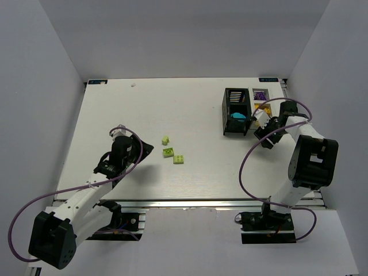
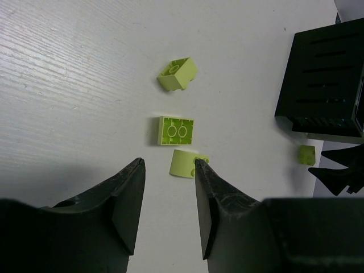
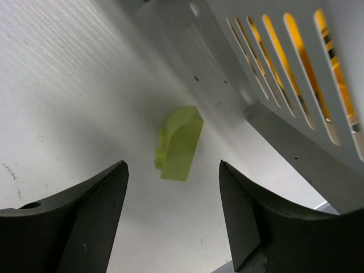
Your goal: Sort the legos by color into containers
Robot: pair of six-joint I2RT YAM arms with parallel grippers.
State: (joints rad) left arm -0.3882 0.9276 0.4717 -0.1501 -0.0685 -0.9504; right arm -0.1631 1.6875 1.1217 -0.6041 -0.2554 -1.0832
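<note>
Three lime green legos lie mid-table (image 1: pixel 168 152). In the left wrist view they are a rounded one (image 2: pixel 178 74), a flat one lying studs down (image 2: pixel 176 131) and a sloped one (image 2: pixel 185 165) just ahead of my open left gripper (image 2: pixel 169 164), which is empty and well above the table (image 1: pixel 144 148). My right gripper (image 1: pixel 259 129) is open beside the containers. A fourth lime lego (image 3: pixel 179 142) lies on the table between and ahead of its fingertips (image 3: pixel 172 165). The black bin (image 1: pixel 236 111) holds teal pieces (image 1: pixel 237 118). The white tray (image 1: pixel 261 100) holds purple and yellow pieces.
The white tray's slotted wall (image 3: pixel 296 68) stands close on the right of my right gripper, with yellow showing through the slots. The black bin's wall (image 2: pixel 327 85) is at the far right in the left wrist view, with the fourth lime lego (image 2: pixel 307 154) just below it.
</note>
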